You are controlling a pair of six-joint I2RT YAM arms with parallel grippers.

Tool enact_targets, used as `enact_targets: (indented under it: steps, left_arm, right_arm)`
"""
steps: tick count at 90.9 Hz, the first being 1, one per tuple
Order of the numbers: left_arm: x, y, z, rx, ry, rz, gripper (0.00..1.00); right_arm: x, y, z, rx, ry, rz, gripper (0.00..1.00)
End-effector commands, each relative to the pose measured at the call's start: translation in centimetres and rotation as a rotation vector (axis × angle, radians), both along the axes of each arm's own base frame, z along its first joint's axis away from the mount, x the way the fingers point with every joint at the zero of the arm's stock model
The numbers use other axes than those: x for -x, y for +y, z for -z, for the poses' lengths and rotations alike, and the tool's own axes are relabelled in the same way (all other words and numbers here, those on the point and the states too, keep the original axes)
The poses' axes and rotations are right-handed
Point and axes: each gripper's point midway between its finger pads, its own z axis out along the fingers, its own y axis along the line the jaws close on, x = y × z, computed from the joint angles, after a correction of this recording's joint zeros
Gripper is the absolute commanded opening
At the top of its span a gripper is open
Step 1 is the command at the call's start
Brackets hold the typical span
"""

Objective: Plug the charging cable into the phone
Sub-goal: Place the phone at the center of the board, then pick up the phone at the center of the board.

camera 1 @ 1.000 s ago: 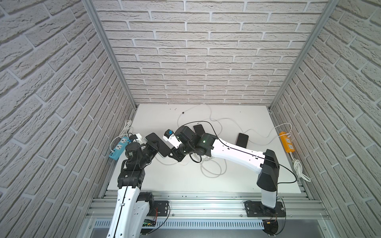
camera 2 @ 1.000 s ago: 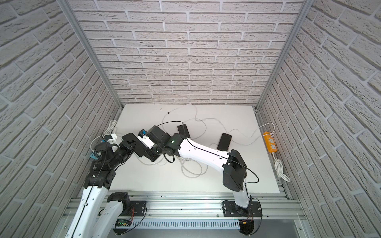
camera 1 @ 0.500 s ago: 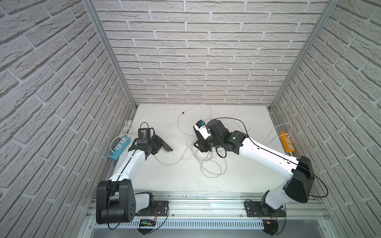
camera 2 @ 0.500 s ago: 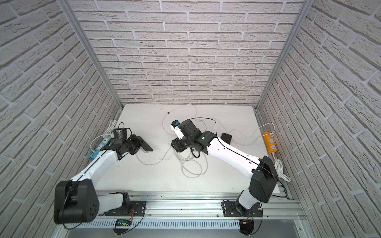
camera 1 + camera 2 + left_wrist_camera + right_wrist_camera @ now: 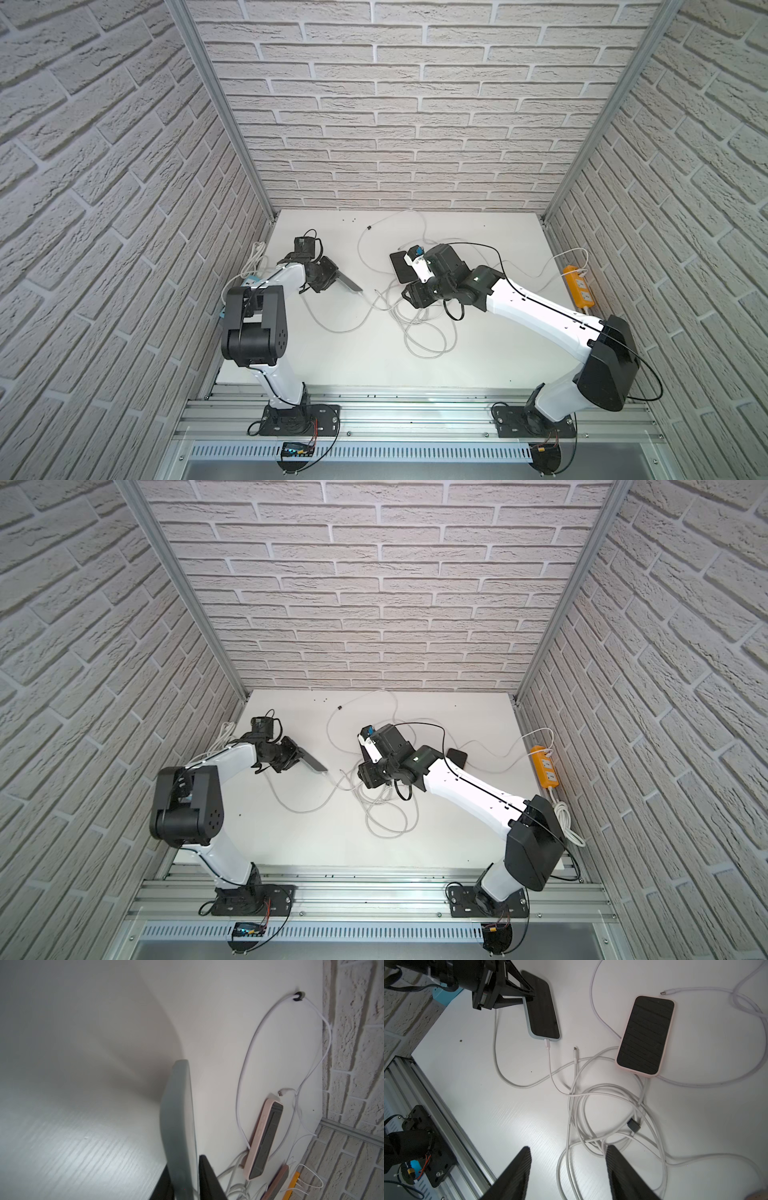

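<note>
Right wrist view: a white desk (image 5: pixel 488 1115) carries everything. The right gripper (image 5: pixel 568 1148) hangs over a tangle of white cords (image 5: pixel 612 1118), jaws spread wide with nothing between them. The left gripper (image 5: pixel 527 995) brackets the top end of the blue-cased phone (image 5: pixel 543 1012); clamped or loosened, cannot tell. A pink-cased phone (image 5: pixel 646 1036) lies flat nearby. The charging cable (image 5: pixel 550 1068) has its plug (image 5: pixel 547 1043) seated in the blue-cased phone's bottom edge.
</note>
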Motion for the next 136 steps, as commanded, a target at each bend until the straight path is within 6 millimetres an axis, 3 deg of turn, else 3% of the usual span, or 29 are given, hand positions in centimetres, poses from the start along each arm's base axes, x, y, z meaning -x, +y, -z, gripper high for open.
enact_targets:
  steps: [1, 12, 25, 35, 45, 57, 68, 86, 105, 128, 136]
  left_arm:
    - [-0.2, -0.7, -0.4, 0.004, -0.011, 0.067, 0.30]
    - [0.7, -0.5, -1.0, -0.019, -0.003, 0.065, 0.51]
    - [3.5, 1.1, -4.1, -0.129, 0.000, 0.019, 0.75]
    - [7.0, 2.2, -6.3, -0.204, 0.014, -0.022, 0.78]
    - [10.0, 0.9, -7.4, -0.175, -0.007, 0.003, 0.78]
    - [13.3, -0.8, -7.5, -0.134, -0.020, 0.029, 0.79]
    - [15.2, -1.5, -7.2, -0.102, -0.036, 0.036, 0.88]
    - [16.3, -1.4, -6.0, -0.105, -0.012, 0.044, 0.93]
    - [16.2, -1.3, -5.4, -0.111, -0.021, 0.033, 0.93]
    - [16.3, -1.3, -5.1, -0.111, -0.015, 0.039, 0.92]
    - [16.3, -1.3, -5.1, -0.110, -0.012, 0.039, 0.92]
  right_arm:
    - [-1.7, 0.1, -0.3, 0.004, 0.000, 0.035, 0.65]
    - [-3.4, 0.5, 0.4, 0.045, 0.007, 0.045, 0.69]
    - [-6.4, 1.3, 3.1, 0.120, 0.067, 0.077, 0.77]
    - [-8.9, 2.6, 5.7, 0.189, 0.108, 0.104, 0.81]
    - [-11.4, 3.4, 7.7, 0.259, 0.130, 0.140, 0.85]
    - [-14.0, 3.6, 9.4, 0.339, 0.118, 0.182, 0.93]
    - [-15.3, 3.3, 10.8, 0.370, 0.117, 0.194, 0.99]
    - [-16.2, 2.2, 11.8, 0.416, 0.088, 0.198, 1.00]
    - [-16.6, 1.4, 14.0, 0.419, 0.138, 0.206, 1.00]
    - [-17.0, 1.6, 16.7, 0.388, 0.211, 0.188, 1.00]
    - [-16.6, 1.8, 17.7, 0.387, 0.237, 0.175, 0.95]
